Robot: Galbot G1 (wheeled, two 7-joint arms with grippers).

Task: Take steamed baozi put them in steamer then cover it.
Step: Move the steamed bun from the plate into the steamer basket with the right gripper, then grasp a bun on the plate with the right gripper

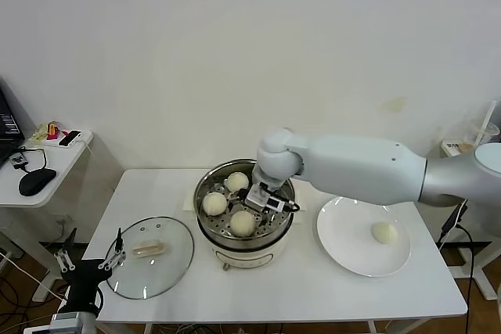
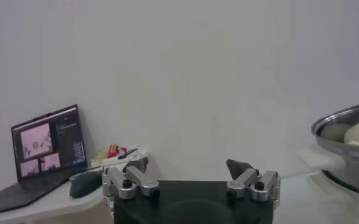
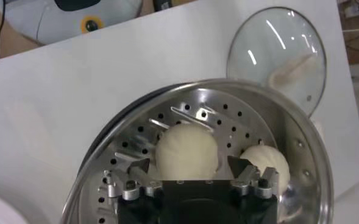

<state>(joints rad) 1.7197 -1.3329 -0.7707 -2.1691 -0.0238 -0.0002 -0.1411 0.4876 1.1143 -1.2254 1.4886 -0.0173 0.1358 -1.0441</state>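
**Three buns in the pot, one on the plate**

From the head camera, a white table (image 1: 313,287) stood against a plain pale wall. The round shiny steamer (image 1: 210,220) sat near the middle of it, open at the top. Three steamed baozi (image 1: 214,203) lay on the tray with holes inside it. The right gripper (image 1: 258,199) reached down into the pot, just beside the buns. A fourth bun (image 1: 383,232) lay alone on a flat white plate (image 1: 344,256) to the right of the pot. The cover (image 1: 150,256) lay flat on the table to the left of the pot, handle up. Its long cream handle (image 1: 149,249) ran nearly side to side, tipped a little. The left gripper (image 1: 88,258) waited high by the table's left front corner. A small side desk (image 1: 47,163) with a dark mouse (image 1: 37,181) stood further left.

From the left wrist camera, the left gripper (image 2: 191,176) had its fingers spread wide with nothing between them. An open laptop (image 2: 48,149) sat on the side desk, and the steamer's rim (image 2: 344,122) showed at the edge.

From the right wrist camera, the right gripper (image 3: 188,171) had its fingers spread apart, one on each side of a round bun (image 3: 186,152), not squeezing it. Another bun (image 3: 266,163) sat just beside it. The glass cover (image 3: 277,52) lay on the white table beyond the pot.
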